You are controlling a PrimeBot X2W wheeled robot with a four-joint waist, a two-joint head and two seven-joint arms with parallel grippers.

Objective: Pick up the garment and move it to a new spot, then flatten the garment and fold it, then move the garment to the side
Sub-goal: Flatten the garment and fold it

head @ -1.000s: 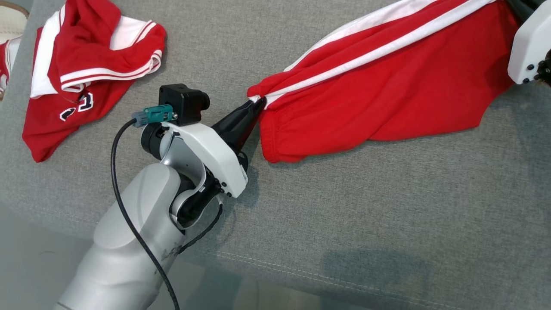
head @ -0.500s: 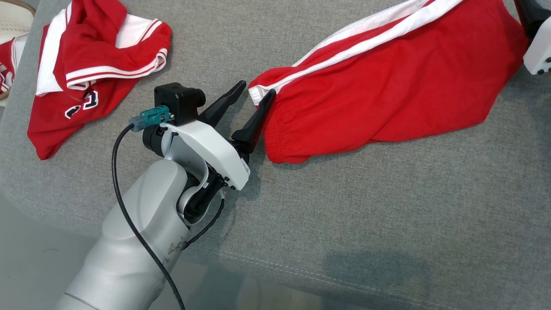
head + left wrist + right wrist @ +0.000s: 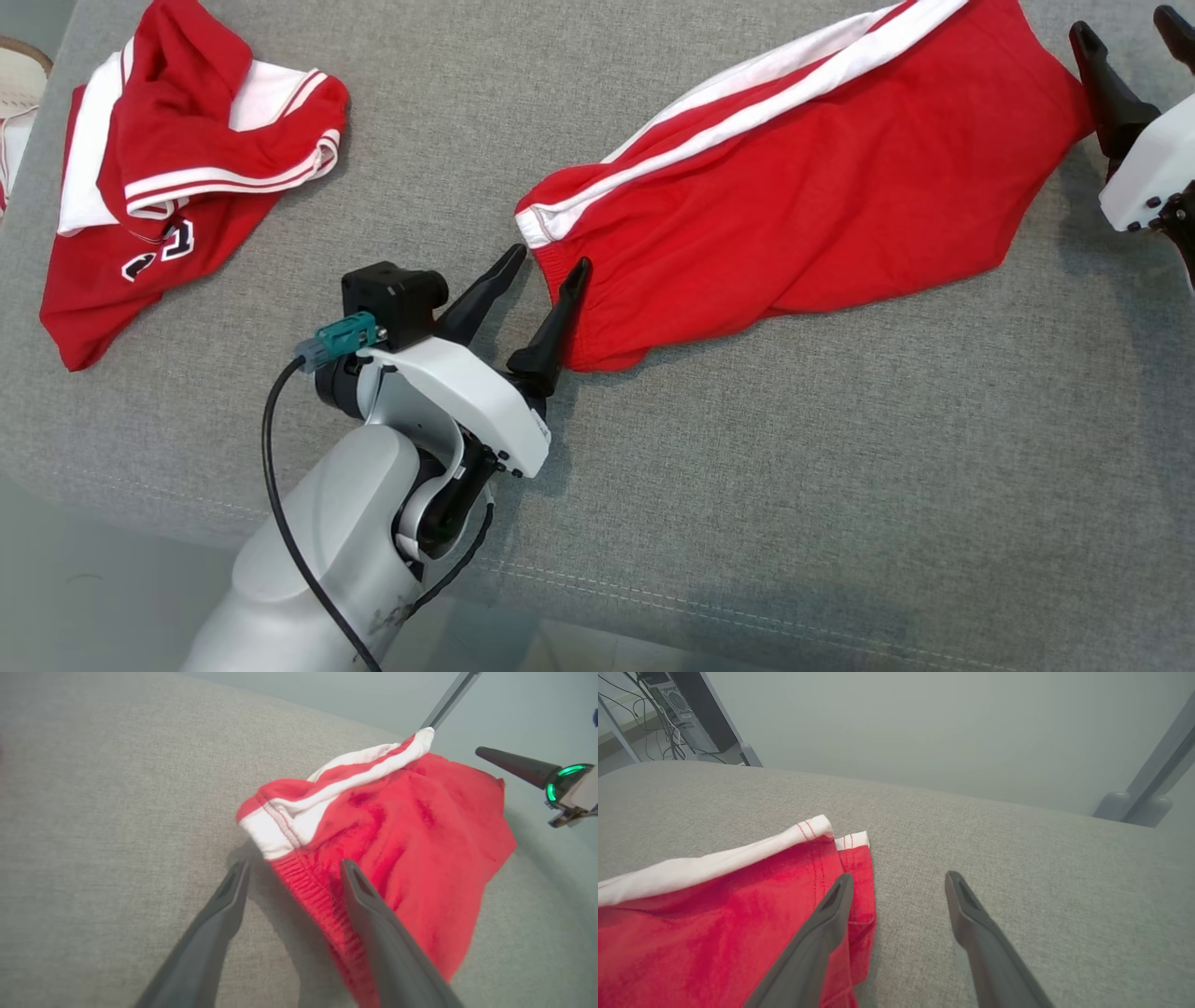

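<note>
red garment (image 3: 803, 187) with white side stripes lies spread on the grey cushion (image 3: 747, 485), its long axis running on a slant from the middle of the head view up to the upper right corner. the gathered elastic end points down and left, the stitched hem end points up and right, and the white stripes follow the upper edge along that whole slant. the left gripper (image 3: 551, 258) sits just below and left of the elastic end with its fingers spread wide and nothing pinched between them; in the left wrist view the waistband edge passes through the gap, and one finger lies over the red cloth, though whether it touches cannot be told. the right gripper (image 3: 1120, 21) stands at the upper right edge, just beside the hem corner, also spread wide and holding nothing; in the right wrist view one finger crosses the hem corner and the other is over bare cushion. a crumpled red and white jersey (image 3: 177, 177) lies in the upper left, well apart from the garment.
</note>
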